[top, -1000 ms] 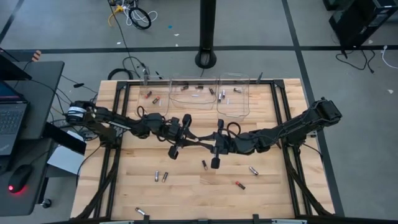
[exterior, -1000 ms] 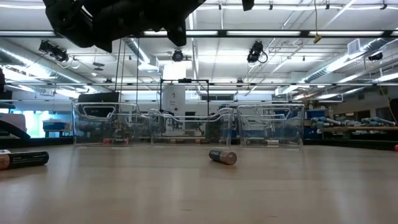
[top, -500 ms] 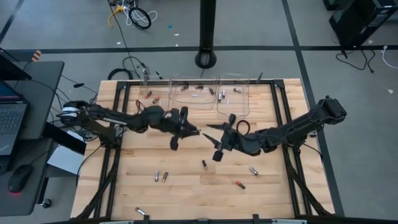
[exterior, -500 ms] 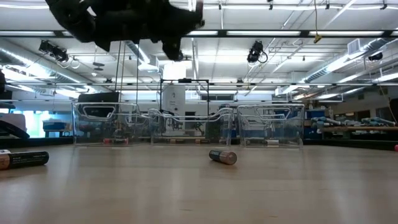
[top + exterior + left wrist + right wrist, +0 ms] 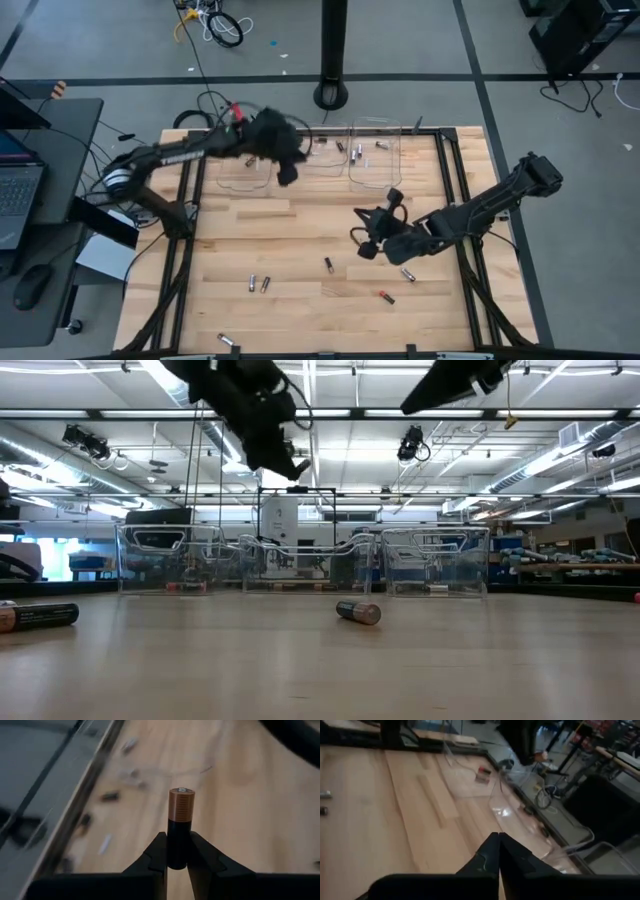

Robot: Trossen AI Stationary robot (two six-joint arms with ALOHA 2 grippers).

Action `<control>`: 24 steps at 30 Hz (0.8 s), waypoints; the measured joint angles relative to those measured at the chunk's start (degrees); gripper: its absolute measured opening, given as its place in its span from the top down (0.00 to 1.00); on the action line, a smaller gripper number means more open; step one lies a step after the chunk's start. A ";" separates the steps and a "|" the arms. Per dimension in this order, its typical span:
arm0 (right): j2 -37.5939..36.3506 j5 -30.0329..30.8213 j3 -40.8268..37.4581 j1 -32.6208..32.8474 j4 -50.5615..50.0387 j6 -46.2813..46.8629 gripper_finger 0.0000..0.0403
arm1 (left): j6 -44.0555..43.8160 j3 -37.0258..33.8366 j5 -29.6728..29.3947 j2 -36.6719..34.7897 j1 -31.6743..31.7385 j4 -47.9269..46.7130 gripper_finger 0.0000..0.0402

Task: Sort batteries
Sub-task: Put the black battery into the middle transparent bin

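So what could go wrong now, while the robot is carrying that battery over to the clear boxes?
The left claw pinches only the bottom end of the black-and-copper battery, so it might tip or slip out on the way. Three clear bins sit side by side at the far edge of the table, so it could land in the wrong one. The right claw is shut and empty, and loose batteries lie close by.

The left gripper is clamped on a battery near the far edge; the right gripper is closed mid-table.
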 joint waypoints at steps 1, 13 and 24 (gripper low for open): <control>0.48 0.04 0.00 0.00 -0.47 0.76 0.97 | 0.79 2.43 -0.04 1.75 1.45 -3.31 0.87; 3.61 -2.07 -2.39 0.13 -1.60 5.28 0.96 | 11.74 29.68 -6.77 25.57 7.82 -23.22 0.87; 3.59 -6.03 -3.89 0.52 -1.48 9.89 0.97 | -14.74 36.97 5.46 40.82 11.45 -30.69 0.87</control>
